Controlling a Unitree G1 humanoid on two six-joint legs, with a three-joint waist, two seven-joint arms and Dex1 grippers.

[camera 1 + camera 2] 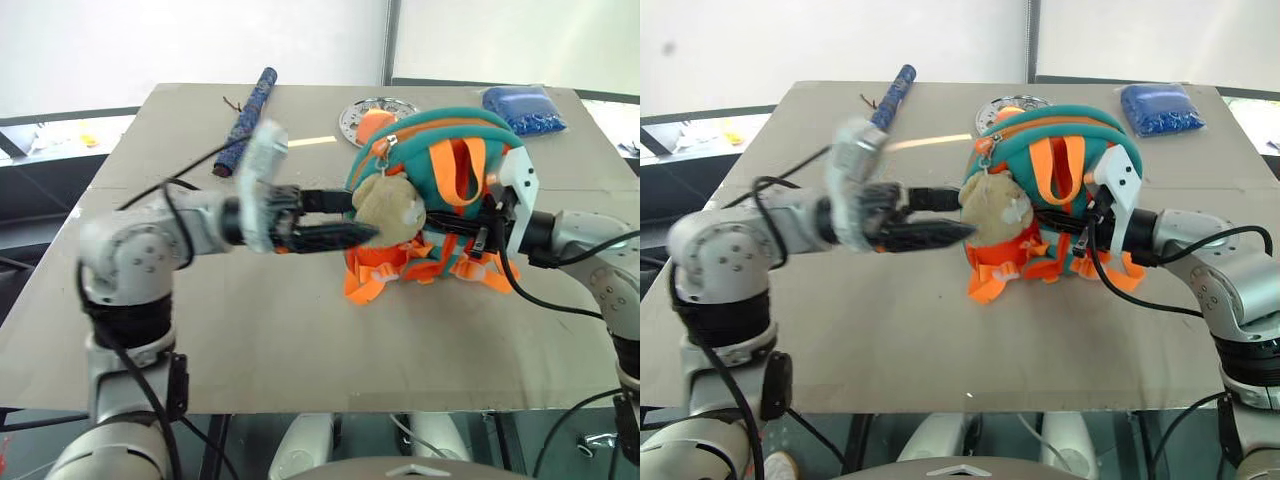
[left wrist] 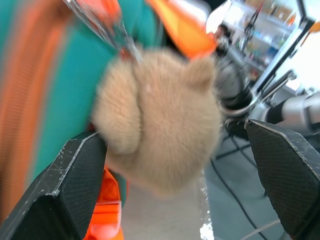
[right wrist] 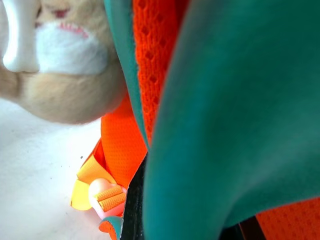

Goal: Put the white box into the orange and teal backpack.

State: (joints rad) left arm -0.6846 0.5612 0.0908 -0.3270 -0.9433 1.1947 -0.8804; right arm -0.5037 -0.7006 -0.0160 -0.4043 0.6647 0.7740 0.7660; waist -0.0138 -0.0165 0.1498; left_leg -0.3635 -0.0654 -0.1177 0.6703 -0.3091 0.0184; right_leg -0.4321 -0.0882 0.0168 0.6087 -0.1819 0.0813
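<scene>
Backpack upright mid-table, arms at both sides

Head views: 1 orange and teal backpack (image 1: 440, 170) w/ 1 beige plush toy (image 1: 388, 208); 1 silver plate (image 1: 362, 113), 1 blue pouch (image 1: 522, 107), 1 dark roll (image 1: 248, 115) behind; left gripper (image 1: 335, 218) jaws wide, tips by toy; right gripper (image 1: 1065, 228) clamped on pack's side. L wrist: fingers (image 2: 65, 190) straddle toy, spread. R wrist: teal/orange fabric pressed close; white box can't be made out.

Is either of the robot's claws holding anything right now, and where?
The right tool is shut on the orange and teal backpack, at its strap side. The left tool is open, holding nothing.
</scene>
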